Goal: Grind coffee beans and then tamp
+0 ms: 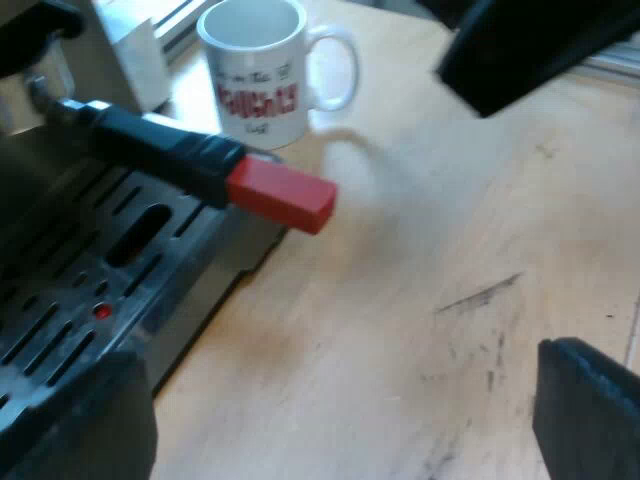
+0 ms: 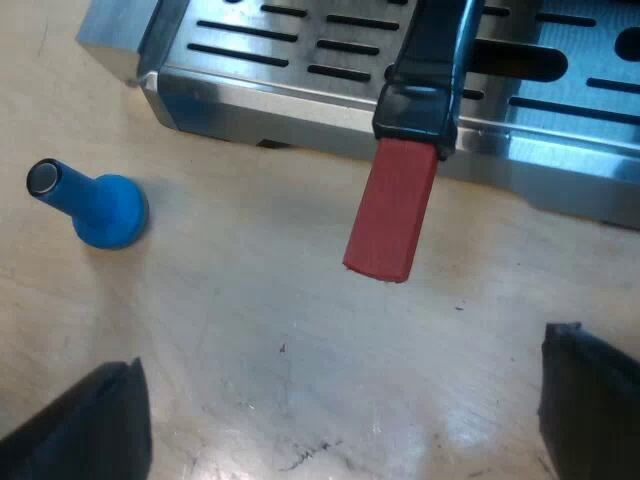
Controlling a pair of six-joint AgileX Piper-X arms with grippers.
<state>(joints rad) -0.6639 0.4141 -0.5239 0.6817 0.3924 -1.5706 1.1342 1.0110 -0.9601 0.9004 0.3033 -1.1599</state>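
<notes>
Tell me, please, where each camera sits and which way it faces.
Left wrist view: on the left arm, facing down past the open left gripper at the holder handle, drip tray and mug.
Right wrist view: on the right arm, facing down past the open right gripper at the blue tamper.
Both share the handle's red end and the drip tray.

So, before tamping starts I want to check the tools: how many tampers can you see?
1: a blue tamper on the wooden table, off a corner of the espresso machine's drip tray. Others may be hidden.
</notes>
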